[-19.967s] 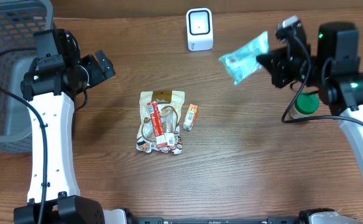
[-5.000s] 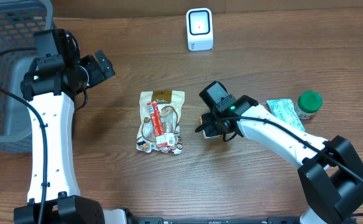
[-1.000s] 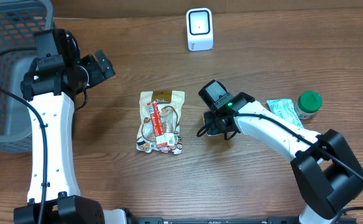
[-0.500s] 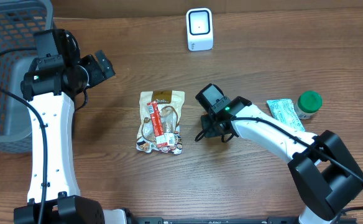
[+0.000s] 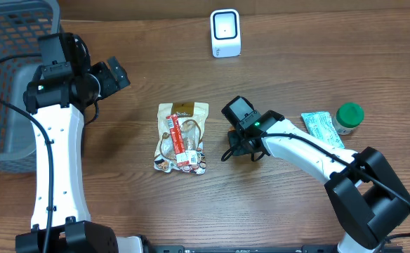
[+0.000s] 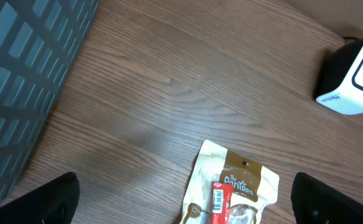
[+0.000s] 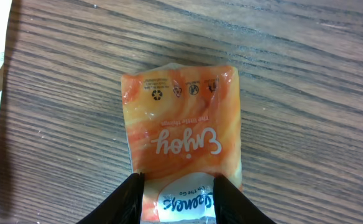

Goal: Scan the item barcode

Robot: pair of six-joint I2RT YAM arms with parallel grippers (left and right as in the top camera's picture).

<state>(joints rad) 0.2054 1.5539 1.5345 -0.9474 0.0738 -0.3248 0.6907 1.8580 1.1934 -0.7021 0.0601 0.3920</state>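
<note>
Right gripper [image 7: 180, 199] is shifting slightly left, jaws part open over orange sachet [image 7: 180, 134]; lift toward scanner [image 5: 225, 32] probably coming next. Left gripper [image 5: 117, 74] is idling, jaws wide apart.

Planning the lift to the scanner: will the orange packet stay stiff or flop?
Probably flops: the packet looks like thin, crinkled film. Its glossy surface may slip. Likely light, being small and flat.
</note>
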